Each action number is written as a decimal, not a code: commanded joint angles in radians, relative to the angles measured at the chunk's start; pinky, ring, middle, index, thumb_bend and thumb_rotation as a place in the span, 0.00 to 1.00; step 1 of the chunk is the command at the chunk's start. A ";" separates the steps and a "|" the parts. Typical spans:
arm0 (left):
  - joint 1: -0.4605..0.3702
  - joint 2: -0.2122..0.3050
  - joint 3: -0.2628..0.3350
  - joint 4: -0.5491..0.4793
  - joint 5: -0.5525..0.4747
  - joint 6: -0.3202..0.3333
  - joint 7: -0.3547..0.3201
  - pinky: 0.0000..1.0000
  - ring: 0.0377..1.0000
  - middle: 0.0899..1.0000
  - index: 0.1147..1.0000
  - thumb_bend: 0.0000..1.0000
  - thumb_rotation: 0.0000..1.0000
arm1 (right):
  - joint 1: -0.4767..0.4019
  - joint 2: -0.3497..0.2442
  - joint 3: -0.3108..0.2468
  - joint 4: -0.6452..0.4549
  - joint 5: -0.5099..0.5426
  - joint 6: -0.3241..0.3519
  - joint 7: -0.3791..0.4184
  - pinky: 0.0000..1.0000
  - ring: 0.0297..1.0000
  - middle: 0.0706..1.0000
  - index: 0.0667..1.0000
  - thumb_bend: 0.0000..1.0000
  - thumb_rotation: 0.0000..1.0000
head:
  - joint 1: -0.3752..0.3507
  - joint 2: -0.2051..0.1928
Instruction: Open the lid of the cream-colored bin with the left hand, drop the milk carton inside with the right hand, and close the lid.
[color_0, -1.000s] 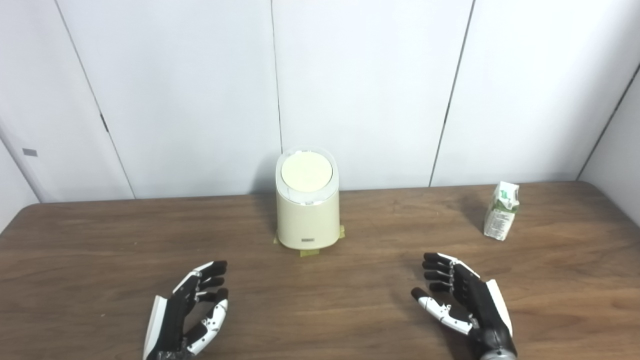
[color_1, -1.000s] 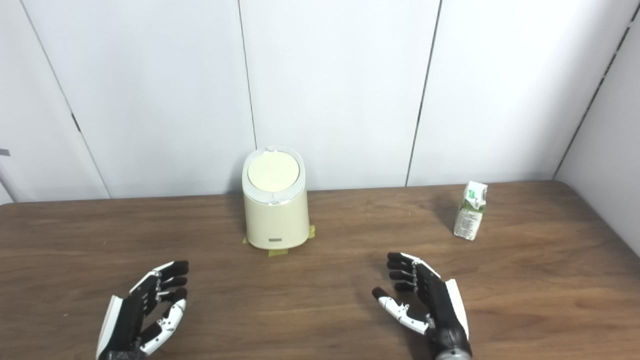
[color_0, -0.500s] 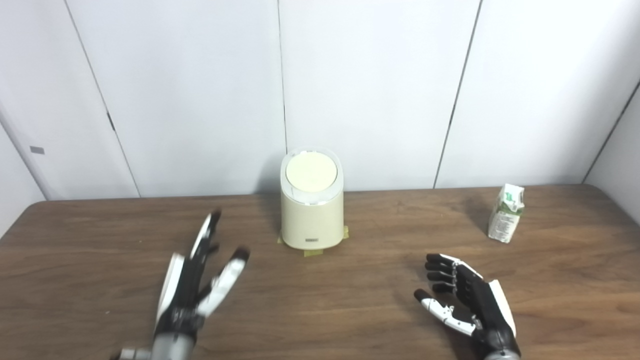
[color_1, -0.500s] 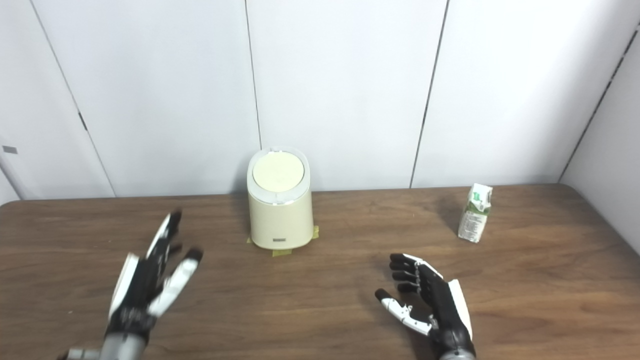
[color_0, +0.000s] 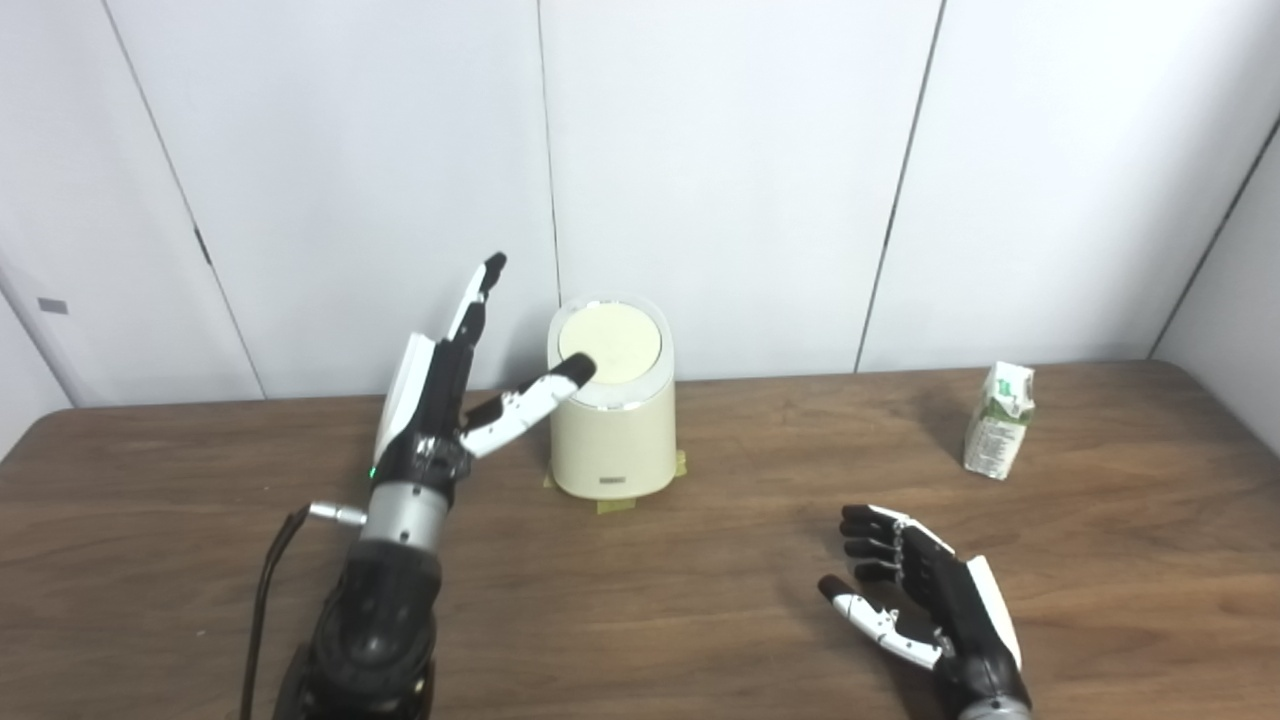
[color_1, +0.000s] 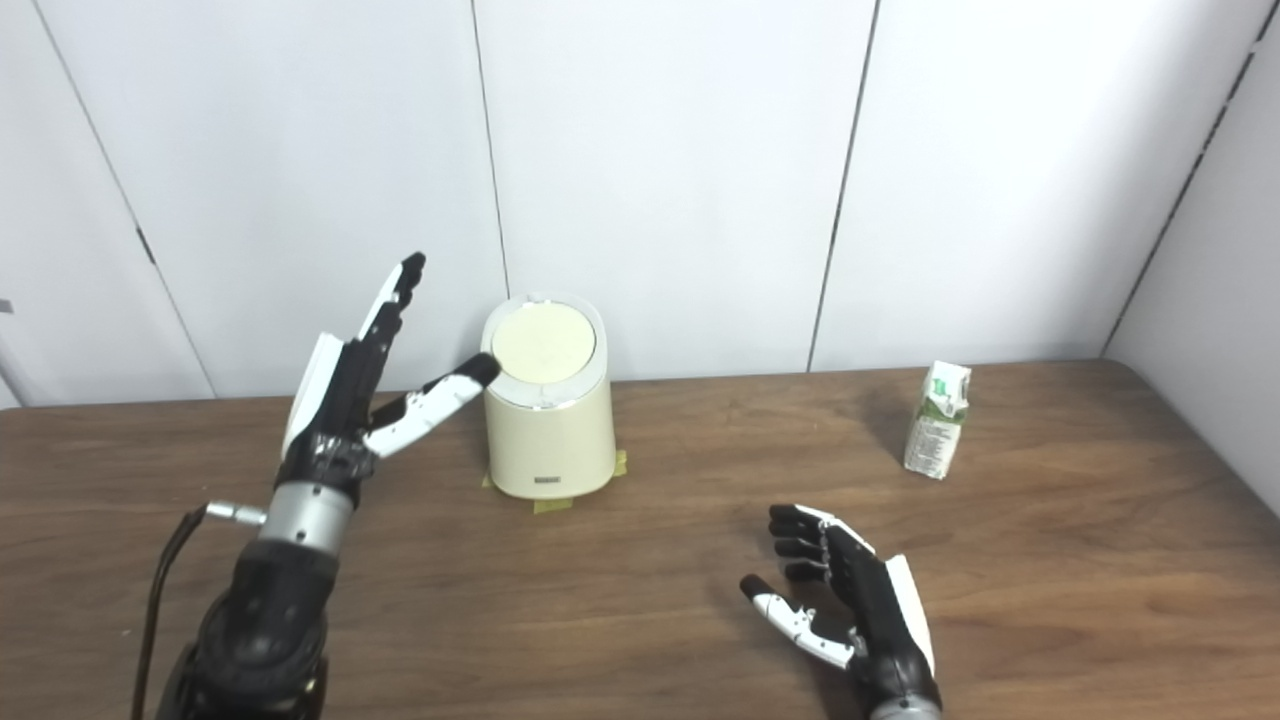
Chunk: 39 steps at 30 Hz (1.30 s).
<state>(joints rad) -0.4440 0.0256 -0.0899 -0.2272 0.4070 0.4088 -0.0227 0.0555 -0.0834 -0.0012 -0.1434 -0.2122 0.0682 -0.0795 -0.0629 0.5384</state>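
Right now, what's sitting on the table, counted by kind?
Cream-colored bin: 1
Milk carton: 1
Total: 2

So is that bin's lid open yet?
No, shut. The round lid lies flat in the bin top; the left hand is raised beside it, open.
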 joint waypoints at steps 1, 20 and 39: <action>-0.099 -0.048 0.028 0.018 0.018 0.045 0.029 1.00 1.00 1.00 1.00 0.97 0.48 | -0.014 -0.002 0.008 0.010 -0.003 0.001 0.010 0.65 0.71 0.71 0.70 0.28 0.11 | -0.002 -0.001; -0.300 -0.141 0.117 0.372 0.190 0.060 0.049 1.00 1.00 1.00 1.00 0.88 0.31 | -0.027 0.009 0.009 0.055 -0.004 -0.004 0.000 0.67 0.73 0.74 0.71 0.28 0.11 | -0.010 -0.046; -0.322 -0.086 -0.031 0.463 0.287 0.060 0.169 1.00 1.00 1.00 1.00 0.96 0.12 | -0.021 0.011 0.011 0.039 -0.002 -0.009 -0.001 0.65 0.72 0.73 0.70 0.29 0.07 | -0.010 -0.034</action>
<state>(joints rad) -0.7045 -0.0713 -0.1122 0.2464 0.6640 0.4750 0.1154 0.0345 -0.0774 -0.0019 -0.1092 -0.2098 0.0489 -0.0921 -0.0721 0.5031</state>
